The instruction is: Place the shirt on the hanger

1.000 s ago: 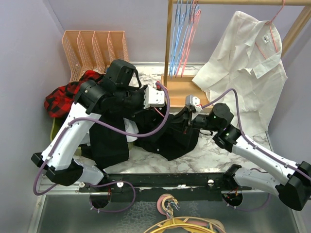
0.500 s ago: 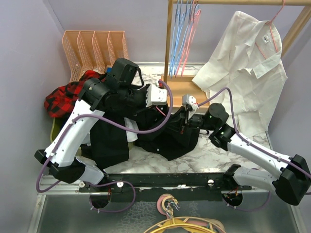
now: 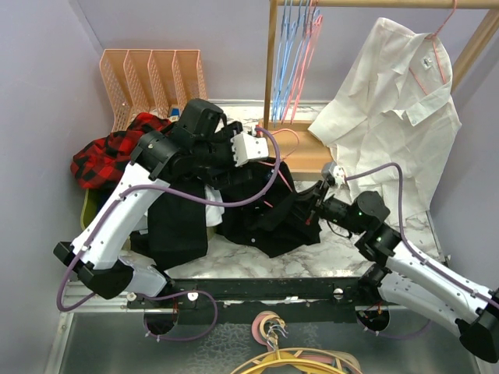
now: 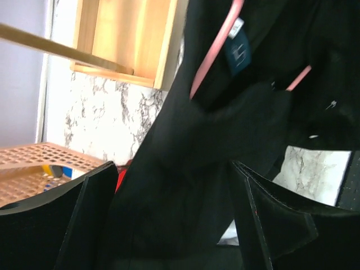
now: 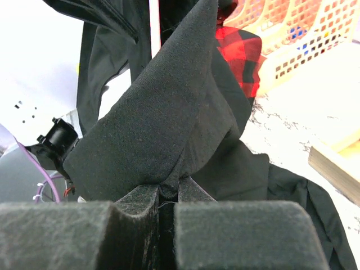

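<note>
The black shirt [image 3: 257,214] lies bunched on the marble table between my two arms. The pink hanger [image 4: 216,50] runs through its collar area beside a blue label, and a loop of the wire [image 3: 285,134] pokes out above the fabric. My left gripper [image 4: 171,169] hovers open over the shirt's dark cloth, its fingers [image 4: 95,214] wide apart with nothing pinched. To the right, my right gripper [image 3: 313,205] is shut on a raised fold of the shirt [image 5: 163,112]; the jaws meet on the cloth in the right wrist view.
A white shirt [image 3: 398,101] hangs on the wooden rack at the back right, beside blue and pink hangers [image 3: 296,54]. The rack's wooden base [image 3: 300,152] sits just behind the black shirt. A peach organizer [image 3: 152,78] and a red plaid garment [image 3: 105,156] are at the left.
My left gripper has opened over the shirt. My right gripper, still shut on the cloth, has pulled toward the near right, drawing the fold with it.
</note>
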